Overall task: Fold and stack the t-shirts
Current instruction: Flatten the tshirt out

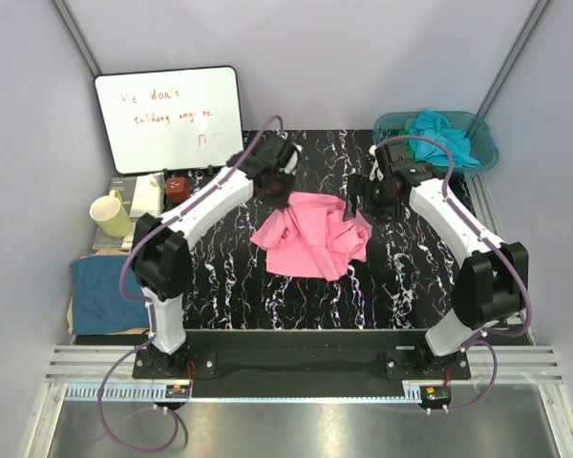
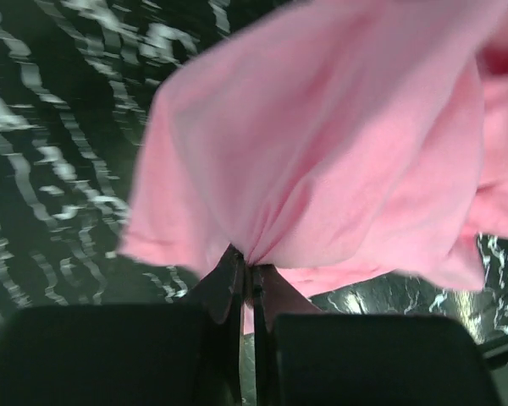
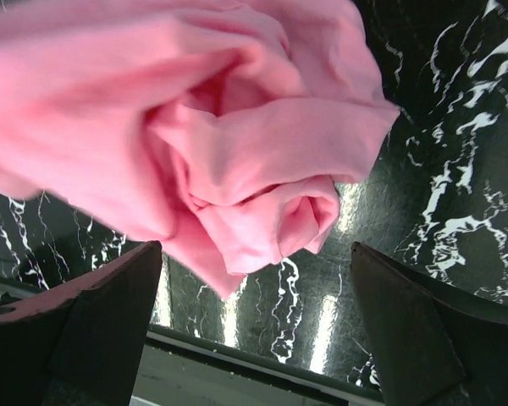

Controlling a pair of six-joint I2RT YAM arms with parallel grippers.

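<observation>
A bright pink t-shirt (image 1: 313,234) lies crumpled in the middle of the black marbled table. My left gripper (image 1: 277,188) is shut on its far left edge; the cloth (image 2: 322,144) bunches between the closed fingers and hangs from them. My right gripper (image 1: 363,202) is open at the shirt's far right edge, with its fingers (image 3: 93,304) spread wide on either side of a rolled pink fold (image 3: 262,194). A turquoise t-shirt (image 1: 446,136) lies in the teal basin (image 1: 485,151) at the back right. A dark blue folded cloth (image 1: 100,296) lies off the table's left edge.
A whiteboard (image 1: 170,116) leans at the back left. A yellow mug (image 1: 111,214), a dark red box (image 1: 178,189) and a book stack sit beside the table's left edge. The table's far edge (image 3: 262,359) runs behind the right gripper.
</observation>
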